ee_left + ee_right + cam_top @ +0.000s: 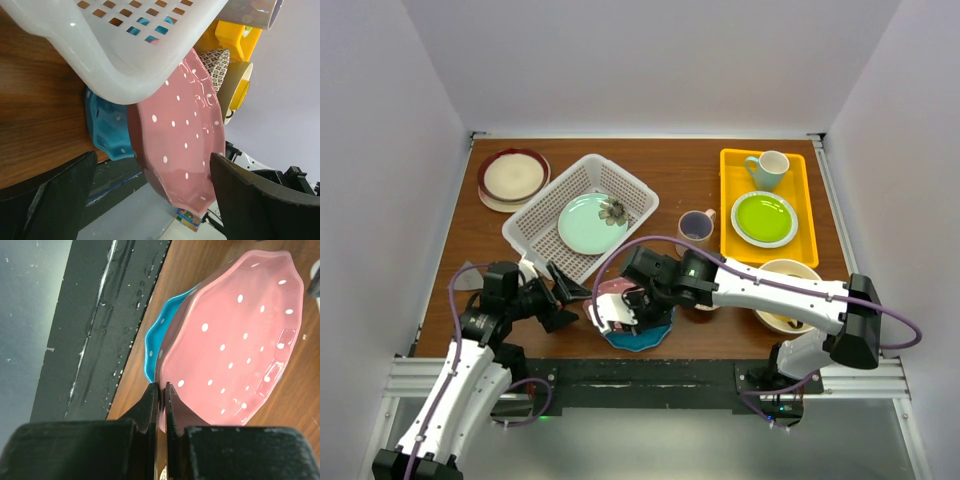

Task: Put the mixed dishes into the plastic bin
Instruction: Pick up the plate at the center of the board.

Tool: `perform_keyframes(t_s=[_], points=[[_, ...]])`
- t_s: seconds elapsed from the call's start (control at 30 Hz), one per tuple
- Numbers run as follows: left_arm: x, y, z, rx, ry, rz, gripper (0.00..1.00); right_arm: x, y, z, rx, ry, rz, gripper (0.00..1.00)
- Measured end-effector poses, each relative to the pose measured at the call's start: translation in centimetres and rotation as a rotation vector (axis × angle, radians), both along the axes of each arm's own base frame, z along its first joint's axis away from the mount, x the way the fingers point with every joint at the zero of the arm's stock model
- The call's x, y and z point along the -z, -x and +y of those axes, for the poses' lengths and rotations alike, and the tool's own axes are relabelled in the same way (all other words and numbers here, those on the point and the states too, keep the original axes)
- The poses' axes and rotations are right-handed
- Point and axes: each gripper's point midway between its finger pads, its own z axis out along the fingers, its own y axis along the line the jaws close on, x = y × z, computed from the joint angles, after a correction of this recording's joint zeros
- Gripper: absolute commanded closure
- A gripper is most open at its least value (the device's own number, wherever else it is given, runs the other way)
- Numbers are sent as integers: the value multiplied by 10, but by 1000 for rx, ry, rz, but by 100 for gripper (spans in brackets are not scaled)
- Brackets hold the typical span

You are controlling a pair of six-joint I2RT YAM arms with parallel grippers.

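The pink dotted plate is tilted up on edge above the blue dotted plate. My right gripper is shut on the pink plate's rim; in the top view the gripper is near the table's front edge, with the pink plate over the blue plate. My left gripper is open and empty, just left of the pink plate. In the left wrist view the pink plate stands between my spread fingers. The white plastic bin holds a pale green plate.
Stacked cream plates sit at the back left. A yellow tray holds a green plate and a teal mug. A purple mug and a large cream bowl stand near the right arm.
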Motion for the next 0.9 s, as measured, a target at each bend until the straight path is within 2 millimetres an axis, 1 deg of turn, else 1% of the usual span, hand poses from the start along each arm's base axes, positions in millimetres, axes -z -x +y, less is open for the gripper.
perform_keyframes(t_s=[0.3,0.47,0.5,0.57,0.6,0.67,0.7,0.77,0.8,0.87,0.9], points=[[-5,-1,-16,36,45,27,6,-23,-5,10,7,-48,-26,100],[-9,4,-34,89,67,39,12,-28,-8,12,13,-57,-44,100],[-9,5,-39,100,69,40,17,-28,-8,12,14,-57,-46,100],[-12,7,-49,124,85,39,22,-27,-9,12,18,-53,-50,100],[-13,7,-53,130,89,39,31,-27,-9,12,18,-53,-53,100],[-17,6,-62,140,109,35,37,-27,-9,12,21,-50,-60,100],[-18,5,-64,139,115,33,44,-27,-9,12,23,-49,-62,100],[-20,3,-68,129,124,31,50,-27,-9,10,27,-43,-61,100],[-21,0,-69,120,128,25,58,-27,-9,10,31,-41,-63,100],[-22,-4,-69,96,132,23,68,-27,-11,9,39,-40,-71,100],[-24,-6,-69,78,144,27,79,-27,-12,8,43,-37,-74,100]])
